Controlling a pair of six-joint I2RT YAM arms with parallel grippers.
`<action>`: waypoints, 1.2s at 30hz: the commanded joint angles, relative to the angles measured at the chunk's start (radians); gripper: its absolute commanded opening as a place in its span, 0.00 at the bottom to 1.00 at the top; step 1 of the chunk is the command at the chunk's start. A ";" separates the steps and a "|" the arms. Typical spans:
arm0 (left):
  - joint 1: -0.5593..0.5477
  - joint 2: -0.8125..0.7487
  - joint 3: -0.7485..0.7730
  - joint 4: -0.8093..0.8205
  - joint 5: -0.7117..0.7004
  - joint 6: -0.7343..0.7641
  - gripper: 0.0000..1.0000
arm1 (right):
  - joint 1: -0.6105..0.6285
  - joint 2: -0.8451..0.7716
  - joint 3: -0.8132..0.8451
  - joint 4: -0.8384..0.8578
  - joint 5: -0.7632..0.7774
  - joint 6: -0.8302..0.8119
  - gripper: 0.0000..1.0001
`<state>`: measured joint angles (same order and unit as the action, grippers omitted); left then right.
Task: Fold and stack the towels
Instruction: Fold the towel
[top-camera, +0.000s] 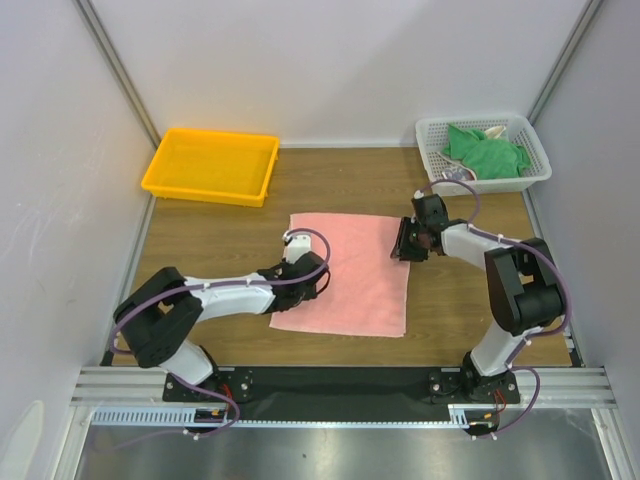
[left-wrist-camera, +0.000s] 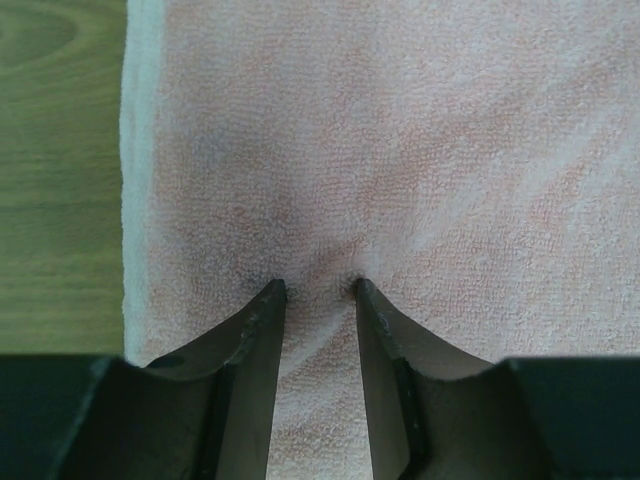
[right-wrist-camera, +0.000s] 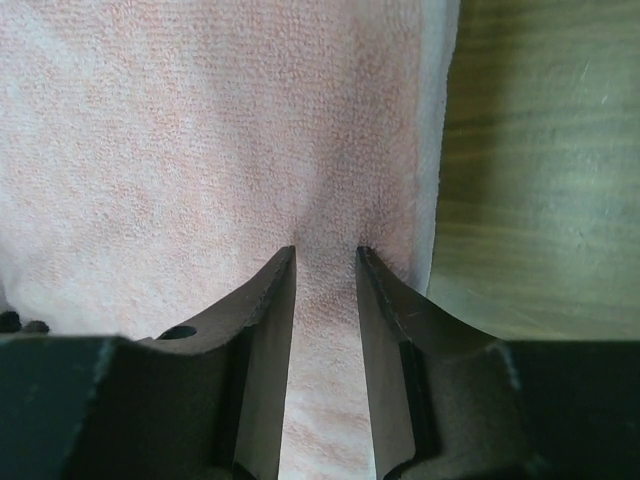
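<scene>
1. Pink towel (top-camera: 350, 275), one, lay flat mid-table; green towel (top-camera: 485, 152), one, sat in the basket (top-camera: 535, 150).
2. Left gripper (left-wrist-camera: 318, 288) and right gripper (right-wrist-camera: 326, 250), two, pressed part-open fingertips into the pink cloth.
3. Third towel was mostly hidden.

The 2 arms have white links and chunky black joint housings. A lilac cable loops along each, from base to wrist. The left gripper (left-wrist-camera: 315, 290) and right gripper (right-wrist-camera: 327, 252) each carry 2 dark, tapering fingers with a round hole near the root. Both bases are black, bolted to a black plate on a silver rail.
</scene>
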<state>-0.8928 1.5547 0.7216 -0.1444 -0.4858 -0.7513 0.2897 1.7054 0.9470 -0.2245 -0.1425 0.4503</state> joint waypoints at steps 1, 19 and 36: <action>-0.005 -0.074 0.012 -0.107 0.001 0.015 0.41 | -0.006 -0.064 0.019 -0.102 -0.026 -0.050 0.37; 0.348 -0.068 0.113 0.040 0.250 0.218 0.54 | -0.015 -0.253 -0.077 -0.188 0.040 0.079 0.56; 0.367 0.033 0.042 0.106 0.251 0.199 0.49 | -0.024 -0.174 -0.068 -0.151 0.012 0.083 0.54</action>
<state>-0.5373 1.5780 0.7761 -0.0971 -0.2489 -0.5579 0.2707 1.5284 0.8646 -0.4061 -0.1211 0.5240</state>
